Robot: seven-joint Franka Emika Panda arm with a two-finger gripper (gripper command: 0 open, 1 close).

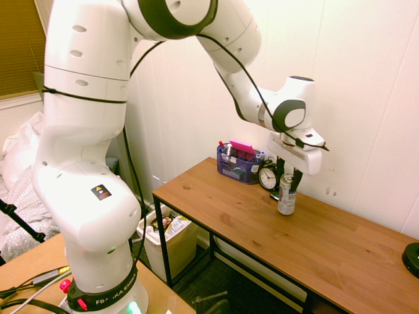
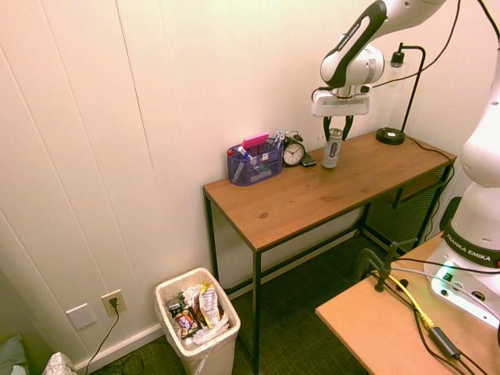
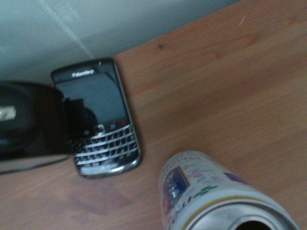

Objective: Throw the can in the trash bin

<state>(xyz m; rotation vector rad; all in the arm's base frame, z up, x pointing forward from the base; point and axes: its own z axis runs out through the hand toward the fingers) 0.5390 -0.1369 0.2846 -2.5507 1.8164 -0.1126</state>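
Note:
The can [image 1: 287, 195] [image 2: 332, 148] stands upright on the wooden table [image 1: 229, 212] near the back wall, just right of the alarm clock. My gripper [image 1: 289, 175] [image 2: 338, 130] hangs straight above it, open, with a dark finger on each side of the can's top and a small gap showing. In the wrist view the can [image 3: 206, 196] rises from the lower edge, its opened top close to the camera. The trash bin [image 1: 182, 250] [image 2: 212, 355], cream-white, lined and full of wrappers, stands on the floor beside the table's left end.
A round black alarm clock [image 1: 267, 176] [image 2: 294, 152] and a black keypad phone [image 3: 103, 117] sit right beside the can. A translucent blue organiser [image 1: 239, 163] [image 2: 254, 162] stands further along the wall. A black lamp base [image 1: 412, 258] [image 2: 388, 135] is at the table's other end.

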